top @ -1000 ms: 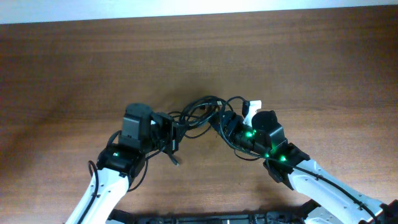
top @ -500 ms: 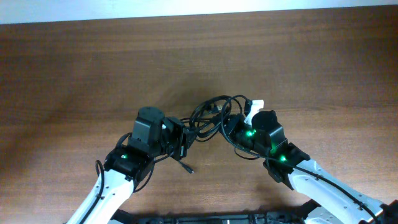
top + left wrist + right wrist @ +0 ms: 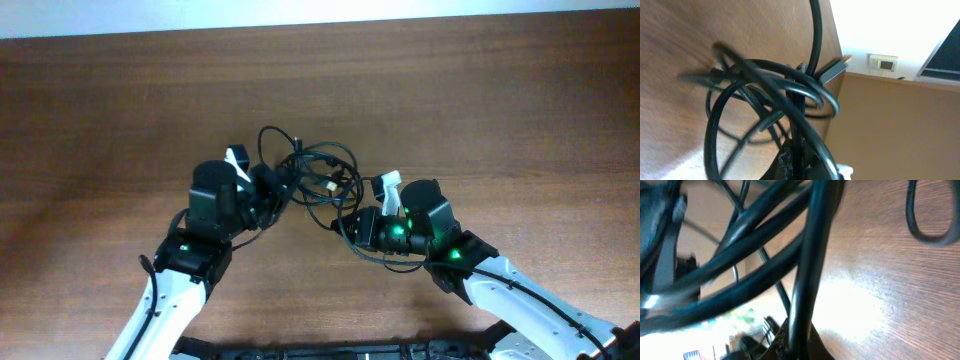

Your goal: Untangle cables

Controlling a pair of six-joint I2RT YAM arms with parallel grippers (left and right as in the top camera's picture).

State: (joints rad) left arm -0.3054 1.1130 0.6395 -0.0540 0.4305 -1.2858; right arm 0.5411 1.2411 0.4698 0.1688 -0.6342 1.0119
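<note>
The cables (image 3: 315, 168) form one black tangle of loops at the middle of the wooden table (image 3: 480, 110), held up between my two grippers. My left gripper (image 3: 274, 189) is at the tangle's left side, shut on a cable. In the left wrist view the cables (image 3: 770, 92) loop just above the left gripper (image 3: 799, 167), and a grey plug (image 3: 832, 70) sticks out at the right. My right gripper (image 3: 353, 226) is at the tangle's lower right, shut on a cable. In the right wrist view that cable (image 3: 807, 265) runs straight up out of the right gripper (image 3: 797, 342).
The table's far edge (image 3: 320, 25) runs along the top, with a white strip behind it. Both white forearms come in from the bottom, the left (image 3: 165, 310) and the right (image 3: 520, 300). Bare wood lies all around the tangle.
The right gripper has moved down and shut on a cable. The left gripper has swung up and turned, and the tangle has shifted left and spread into wider loops.
</note>
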